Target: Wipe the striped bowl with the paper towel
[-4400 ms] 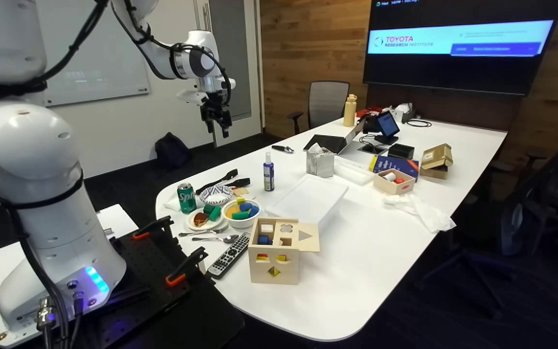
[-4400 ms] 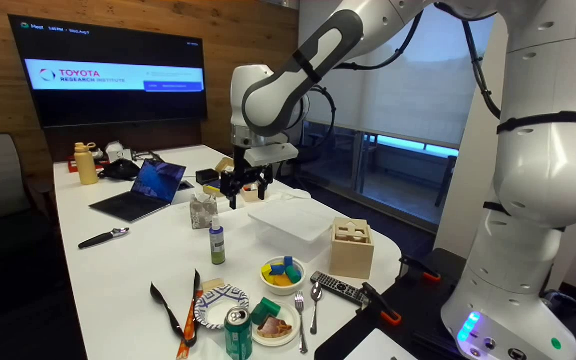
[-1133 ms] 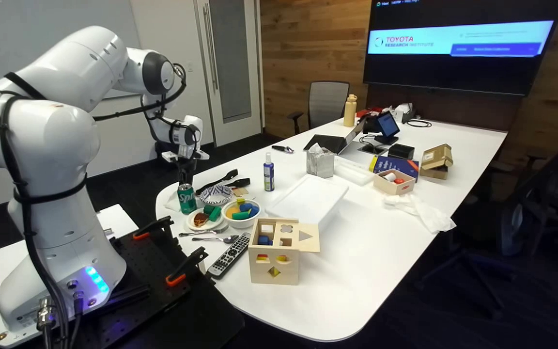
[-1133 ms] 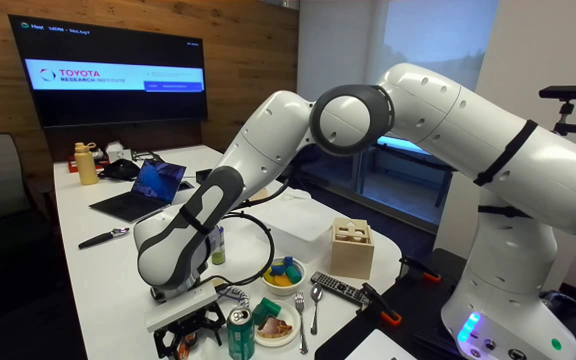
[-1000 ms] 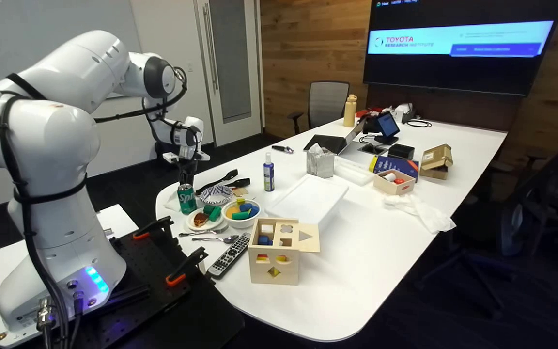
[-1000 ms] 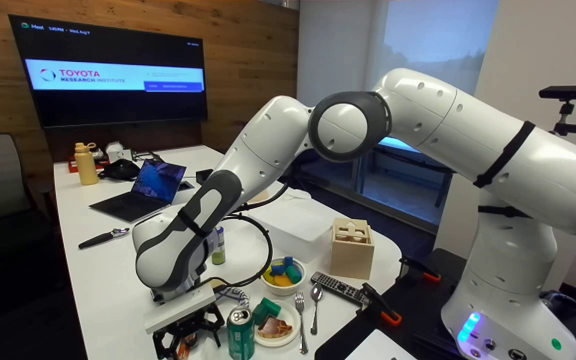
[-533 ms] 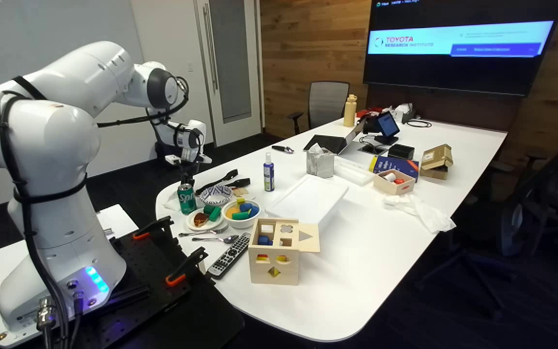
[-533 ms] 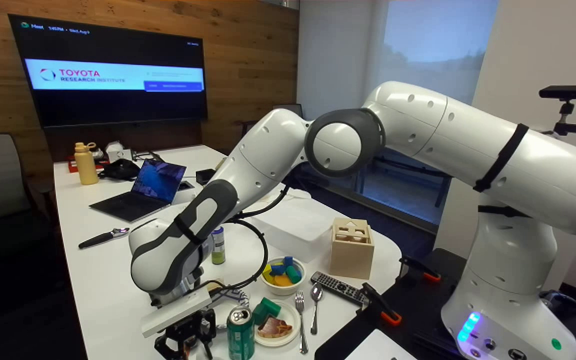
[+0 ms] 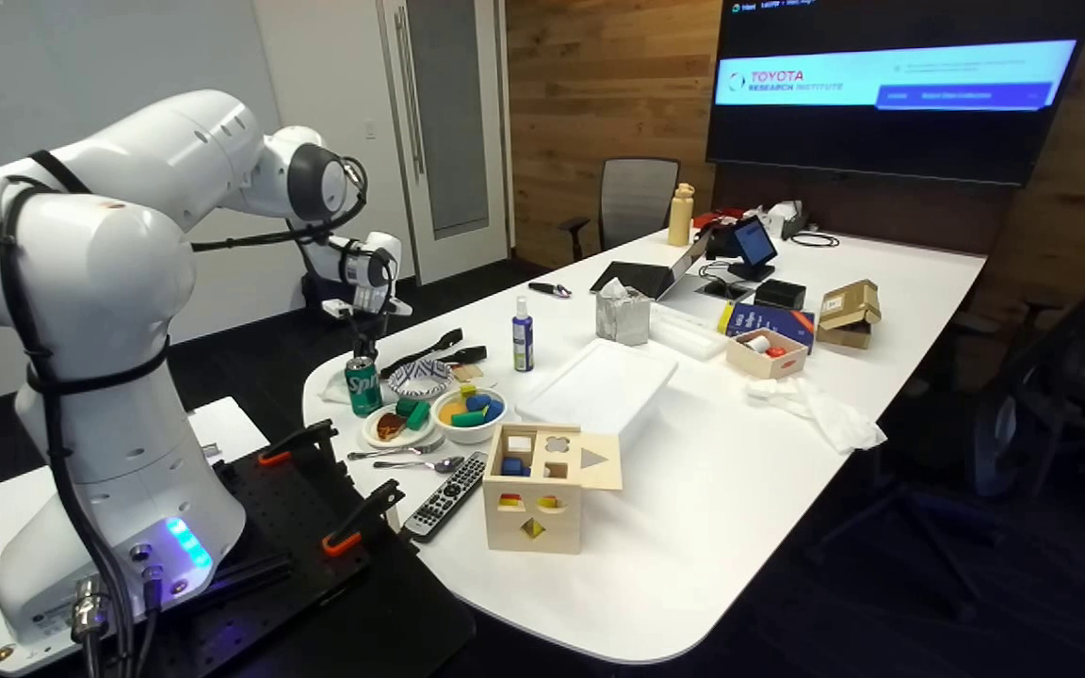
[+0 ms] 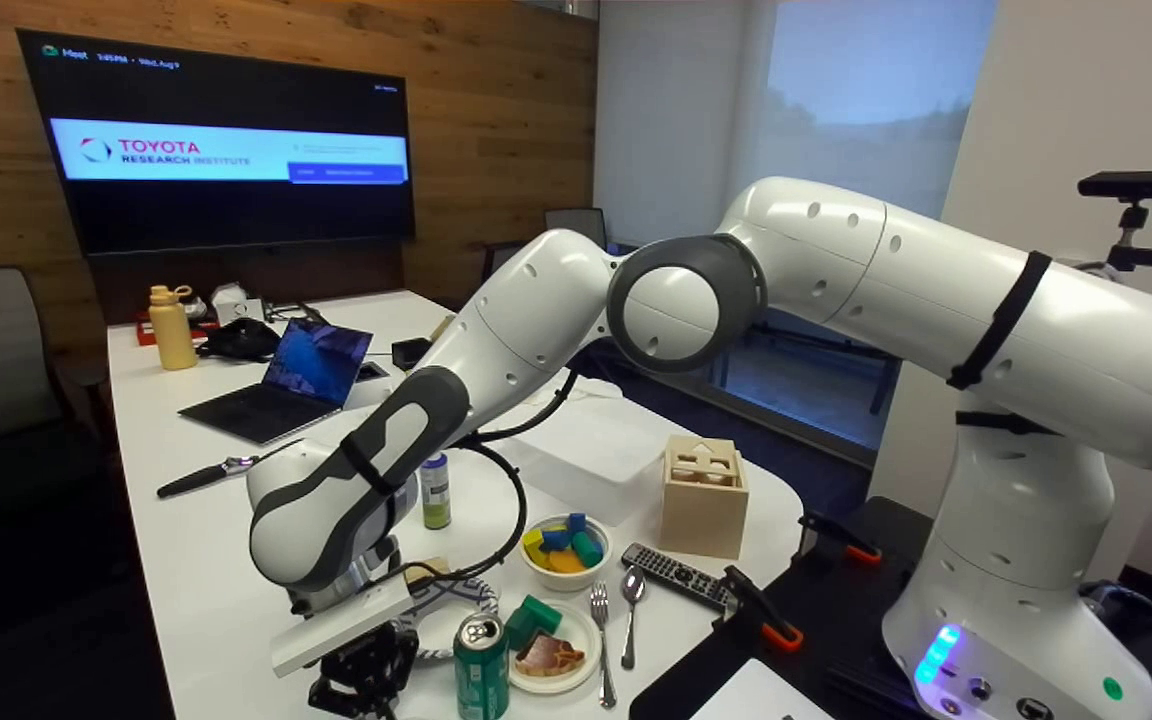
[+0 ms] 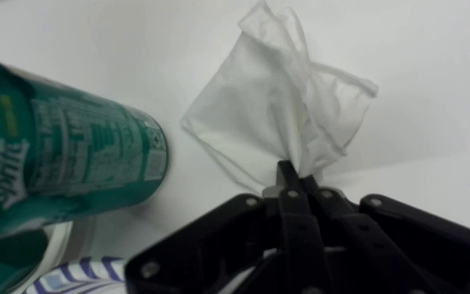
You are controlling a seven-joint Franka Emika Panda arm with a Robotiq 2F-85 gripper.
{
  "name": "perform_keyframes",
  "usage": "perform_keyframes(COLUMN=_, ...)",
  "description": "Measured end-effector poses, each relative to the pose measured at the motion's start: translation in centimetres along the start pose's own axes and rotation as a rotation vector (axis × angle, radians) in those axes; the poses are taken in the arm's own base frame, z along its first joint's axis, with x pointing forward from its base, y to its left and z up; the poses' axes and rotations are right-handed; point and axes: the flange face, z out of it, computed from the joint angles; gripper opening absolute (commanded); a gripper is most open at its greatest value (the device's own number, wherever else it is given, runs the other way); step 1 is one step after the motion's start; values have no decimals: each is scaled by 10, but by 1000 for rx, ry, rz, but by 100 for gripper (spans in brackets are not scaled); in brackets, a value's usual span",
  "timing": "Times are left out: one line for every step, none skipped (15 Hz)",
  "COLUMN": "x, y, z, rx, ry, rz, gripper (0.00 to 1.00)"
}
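Observation:
In the wrist view, the crumpled white paper towel [image 11: 251, 102] lies on the white table, its near part gathered up into a fold. My gripper [image 11: 297, 174] is shut on that fold, with most of the towel spreading out ahead of the fingertips. The striped bowl [image 9: 422, 379], white with a blue pattern, sits near the table's end in an exterior view; only a bit of its rim [image 11: 82, 275] shows in the wrist view. From the remaining outside angle, my arm hides part of this bowl [image 10: 486, 597]. Nothing visible lies inside it.
A green soda can [image 11: 96, 143] stands close beside the towel and gripper. Near the bowl are a plate [image 10: 586, 660] of toy food, a white bowl [image 10: 558, 580] of coloured blocks, black-handled utensils [image 9: 464, 355] and a spray bottle [image 9: 524, 341].
Over the last second the jaws have come together on the paper towel, while the arm has sunk slightly. Several seconds ago the gripper hung open, high above the table and away from the towel.

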Motion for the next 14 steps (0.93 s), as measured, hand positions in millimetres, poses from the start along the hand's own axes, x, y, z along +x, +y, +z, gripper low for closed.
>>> perform_keyframes(x=-2, y=-2, z=-3, rx=2, ry=5, rz=-5, gripper=0)
perform_keyframes(x=-4, y=-4, z=-9, rx=5, ry=11, rz=-9, gripper=0)
perform_keyframes(x=-6, y=-6, z=-16, rx=9, ry=19, rz=-13, gripper=0)
perform_keyframes(x=-9, y=-7, z=-26, rx=10, ry=28, rz=-15, gripper=0)
perform_keyframes(x=-11, y=-7, z=-36, rx=8, ry=34, rz=-12, gripper=0)
perform_keyframes(x=-14, y=-6, z=-48, rx=4, ry=43, rz=1, gripper=0)
perform_keyframes(x=-15, y=-4, z=-62, rx=-1, ry=59, rz=22, gripper=0)
perform_keyframes(x=-16, y=-1, z=-76, rx=-8, ry=83, rz=49, gripper=0)
perform_keyframes(x=-17, y=4, z=-91, rx=-11, ry=110, rz=79, gripper=0)
perform_keyframes(x=-16, y=9, z=-104, rx=-13, ry=133, rz=114, gripper=0)
perform_keyframes(x=-15, y=15, z=-115, rx=-16, ry=156, rz=148, gripper=0)
perform_keyframes(x=-12, y=23, z=-125, rx=-24, ry=183, rz=186, gripper=0)
perform_keyframes(x=-9, y=31, z=-132, rx=-35, ry=210, rz=221, gripper=0)
perform_keyframes(x=-4, y=39, z=-138, rx=-46, ry=235, rz=256, gripper=0)
